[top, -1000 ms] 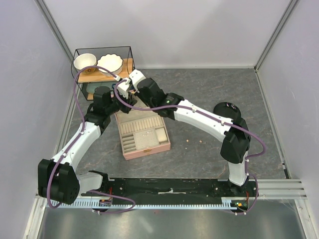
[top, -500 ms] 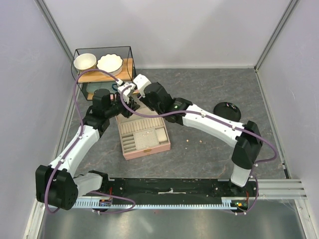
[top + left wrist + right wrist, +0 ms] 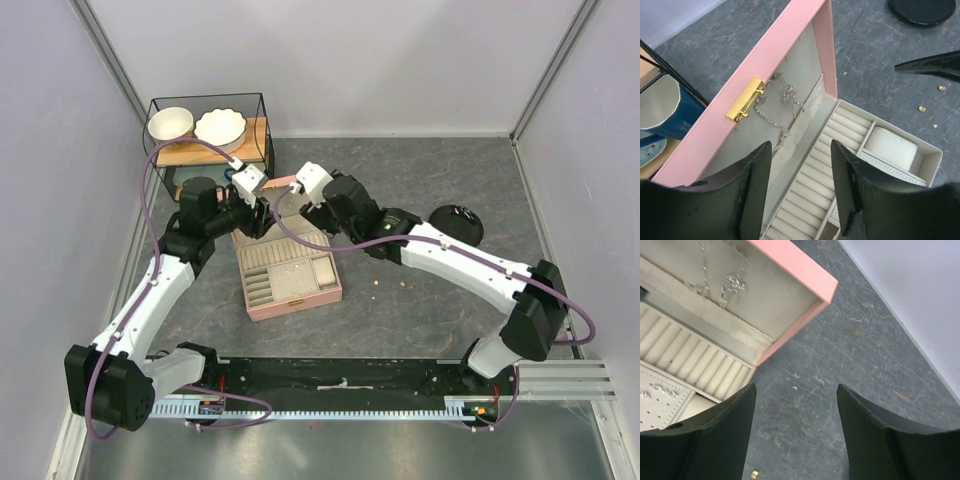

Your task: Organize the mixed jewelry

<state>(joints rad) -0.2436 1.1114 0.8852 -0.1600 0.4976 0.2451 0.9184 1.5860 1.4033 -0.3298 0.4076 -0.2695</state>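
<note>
One thin silvery chain [image 3: 788, 94] against cream lining, rect. pink box [image 3: 771, 56]

Top view: far end of pink box [image 3: 296, 304] hidden under left arm [image 3: 215, 205] and right arm [image 3: 352, 205]. Black disc [image 3: 458, 215] part-covered by right arm. Gold bits [image 3: 375, 293] on worktop [image 3: 420, 180] too small to tell shape.
Left wrist view: disc cut by top edge, blue cup [image 3: 670, 117] by left edge, box by bottom edge.
Right wrist view: chain [image 3: 732, 284] runs off top edge. Tiny silvery pieces [image 3: 652, 390] on perforated pad [image 3: 665, 382] too small to identify.
</note>
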